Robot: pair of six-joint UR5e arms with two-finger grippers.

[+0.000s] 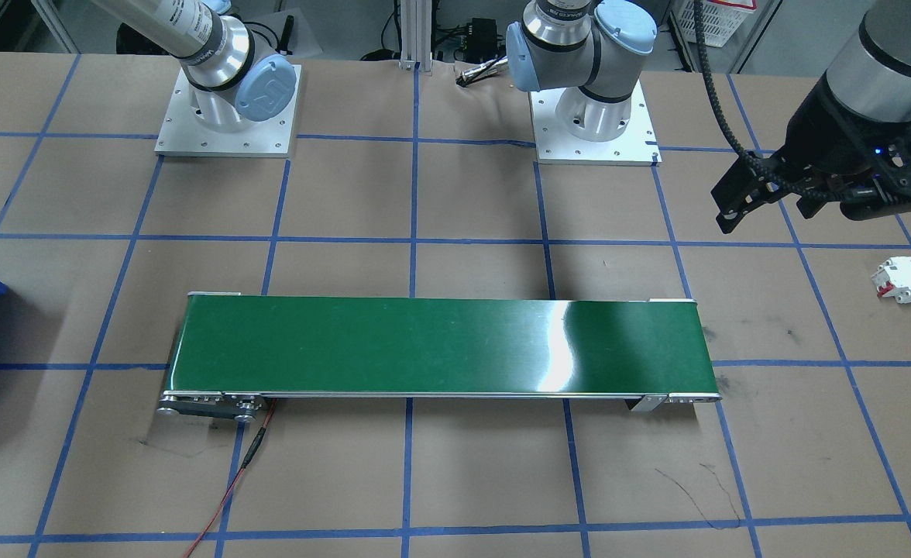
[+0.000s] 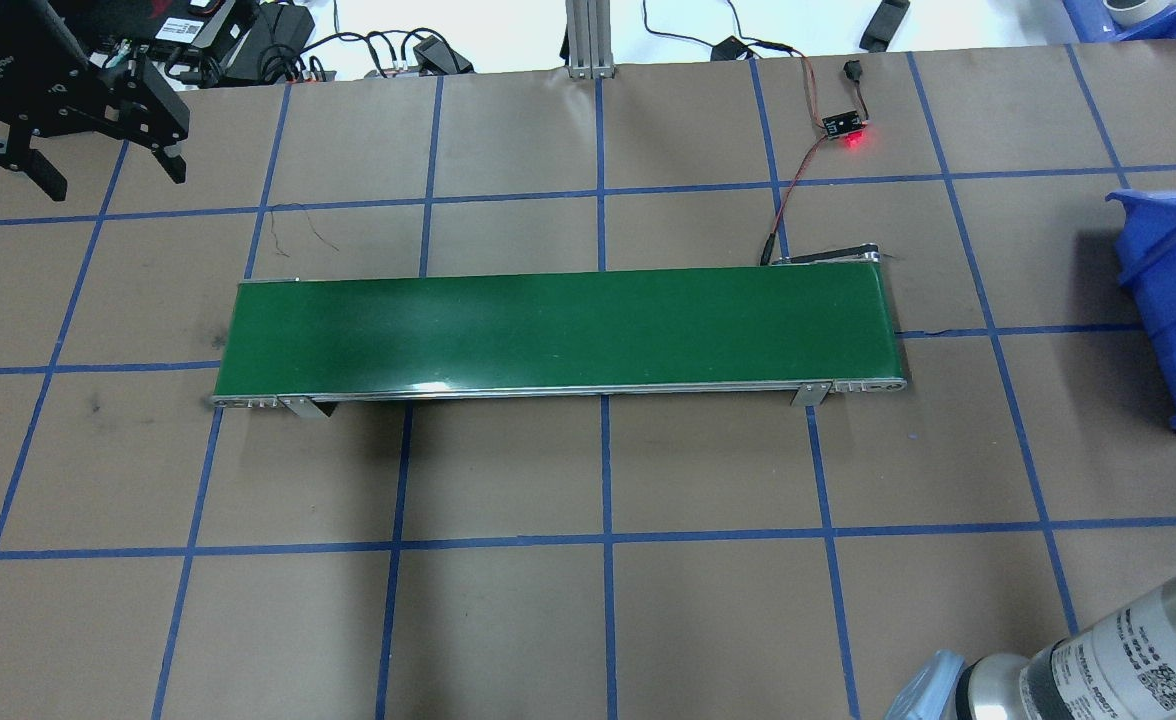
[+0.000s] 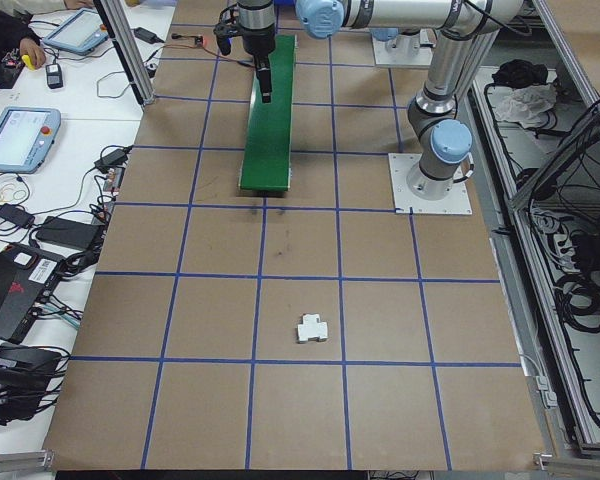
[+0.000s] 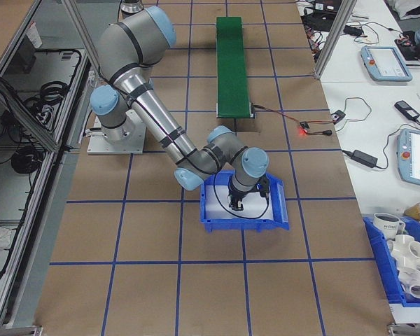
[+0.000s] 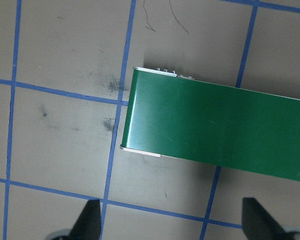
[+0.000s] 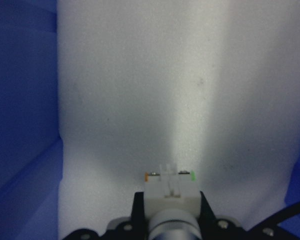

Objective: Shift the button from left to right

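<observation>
The right end effector [image 6: 172,227] is clamped on the button [image 6: 171,192], holding it inside the blue bin [image 4: 245,210] above the white foam lining. The left end effector [image 2: 98,170] hangs open above the tabletop [image 2: 588,600].

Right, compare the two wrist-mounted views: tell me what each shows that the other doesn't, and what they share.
Only the left wrist view shows the green conveyor belt on the taped brown table, with the open left end effector empty above it. Only the right wrist view shows the button clamped in the right end effector over the blue bin's white floor. Both show their own gripper's fingers at the bottom of the frame.
</observation>
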